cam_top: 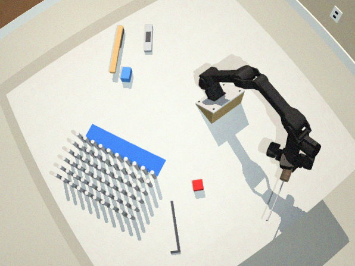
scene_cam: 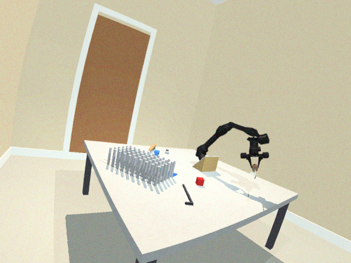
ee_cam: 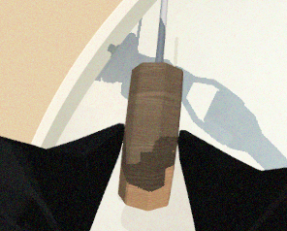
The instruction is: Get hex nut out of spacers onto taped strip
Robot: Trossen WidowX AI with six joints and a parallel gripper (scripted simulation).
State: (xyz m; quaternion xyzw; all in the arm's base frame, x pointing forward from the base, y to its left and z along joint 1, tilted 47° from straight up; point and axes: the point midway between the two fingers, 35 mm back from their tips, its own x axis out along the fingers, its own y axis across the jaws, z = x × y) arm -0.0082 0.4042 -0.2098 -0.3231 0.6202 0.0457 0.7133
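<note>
My gripper (cam_top: 286,169) (scene_cam: 254,166) (ee_cam: 151,132) is shut on the brown wooden handle (cam_top: 285,175) (scene_cam: 254,167) (ee_cam: 153,107) of a tool with a thin metal rod (cam_top: 275,200) (ee_cam: 161,39). It holds the tool above the table's right part, far from the spacers; the rod points away from the hand. Whether the rod has a hook at its tip is too small to tell. The metal spacers (cam_top: 102,202) (scene_cam: 158,174) stand upright in rows. The blue taped strip (cam_top: 128,148) (scene_cam: 175,175) lies along one side of them. The nut is not visible in any view.
A dark L-shaped tool (cam_top: 176,227) (scene_cam: 187,193) lies near the spacers. A red cube (cam_top: 198,185) (scene_cam: 199,181) lies between spacers and arm. A blue cube (cam_top: 126,74), an orange bar (cam_top: 117,49) and a grey block (cam_top: 148,45) lie farther back. The arm stands on a wedge base (cam_top: 227,108) (scene_cam: 210,164).
</note>
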